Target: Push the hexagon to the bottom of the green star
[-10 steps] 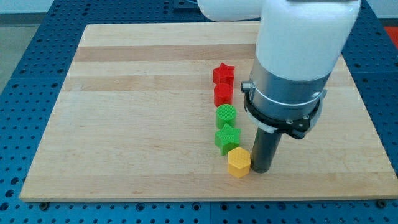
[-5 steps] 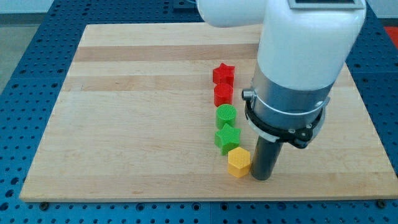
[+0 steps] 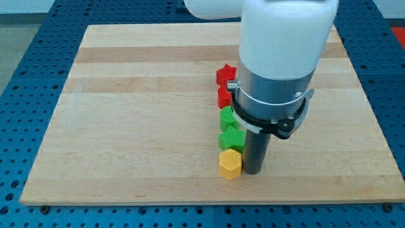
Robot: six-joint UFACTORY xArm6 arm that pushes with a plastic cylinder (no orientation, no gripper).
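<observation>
The yellow hexagon (image 3: 230,163) lies near the board's bottom edge, just below the green star (image 3: 228,139), which the arm partly hides. My tip (image 3: 252,171) stands against the hexagon's right side. Above the star a green round block (image 3: 226,116) shows partly. Above that a red block (image 3: 223,97) and a red star (image 3: 223,74) peek out to the left of the arm.
The blocks form a column running from the board's middle down to its bottom edge. The wooden board (image 3: 126,114) sits on a blue perforated table (image 3: 25,76). The arm's white and grey body (image 3: 278,57) hides the board's right middle.
My tip has moved to the view's left and pushed the yellow hexagon left, so it now sits under the green star. The arm now hides part of the block column.
</observation>
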